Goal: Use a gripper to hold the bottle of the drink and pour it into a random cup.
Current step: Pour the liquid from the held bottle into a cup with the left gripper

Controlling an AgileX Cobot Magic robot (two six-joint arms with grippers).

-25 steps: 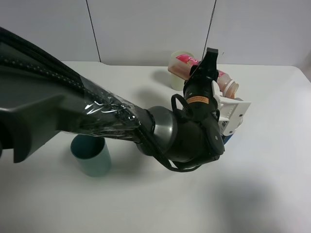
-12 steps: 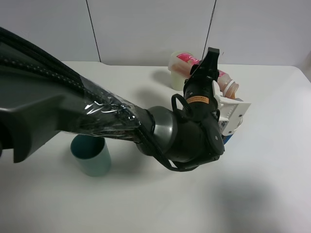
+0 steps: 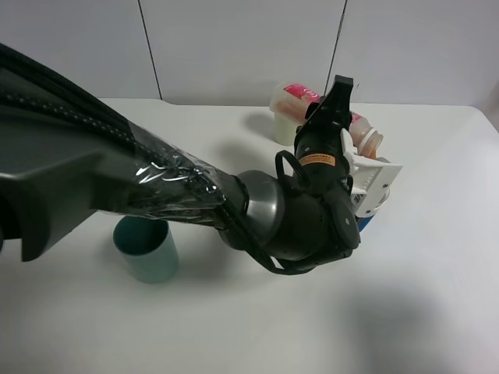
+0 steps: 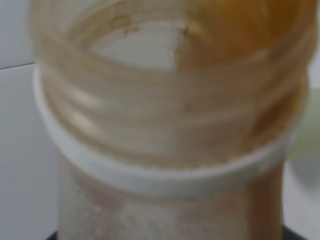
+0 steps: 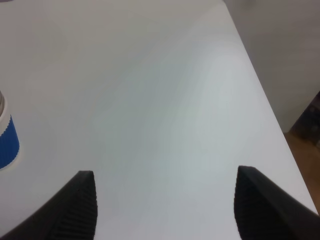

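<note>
White tabletop [image 3: 437, 296] bears three cups [image 3: 146, 248] [image 3: 284, 128] [image 3: 365, 224]; one bottle [image 3: 363, 137] tilts.

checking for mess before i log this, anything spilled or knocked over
Nothing spilled shows on the table. The bottle is tilted in the air, mouth open, by the blue cup, which fits a pour. The arm hides most of that cup, so its inside cannot be checked.

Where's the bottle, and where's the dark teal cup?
bottle [image 3: 365, 139]: high camera view, on its neck.
dark teal cup [image 3: 154, 261]: high camera view, on its side wall.
</note>
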